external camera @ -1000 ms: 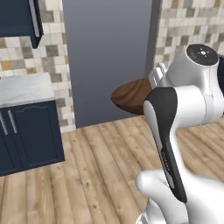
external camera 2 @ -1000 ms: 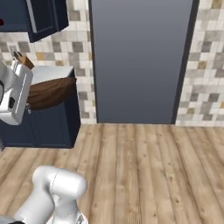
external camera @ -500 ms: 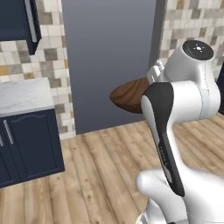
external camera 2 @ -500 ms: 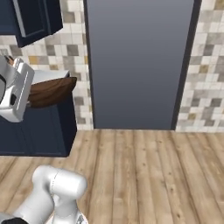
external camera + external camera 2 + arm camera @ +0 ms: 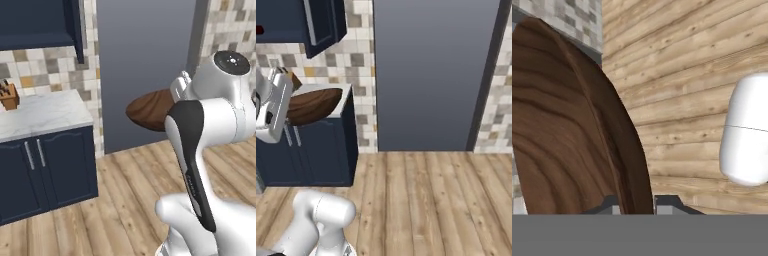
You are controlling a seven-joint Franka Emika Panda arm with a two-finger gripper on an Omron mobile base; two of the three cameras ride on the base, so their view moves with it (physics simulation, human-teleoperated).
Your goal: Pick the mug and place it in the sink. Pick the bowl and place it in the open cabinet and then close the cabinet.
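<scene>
Bowl (image 5: 572,130) clamped in my claw (image 5: 634,202), left half of the hand view.
Rim sits between my closed fingers at bottom centre; bowl extends upward from them, held above wooden floor (image 5: 702,60).

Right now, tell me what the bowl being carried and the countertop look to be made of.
The bowl: wood, dark brown, smooth with a slight sheen, going by the curved grain lines. The countertop: probably white marble, polished, with faint grey veining; it could be an imitation.
</scene>
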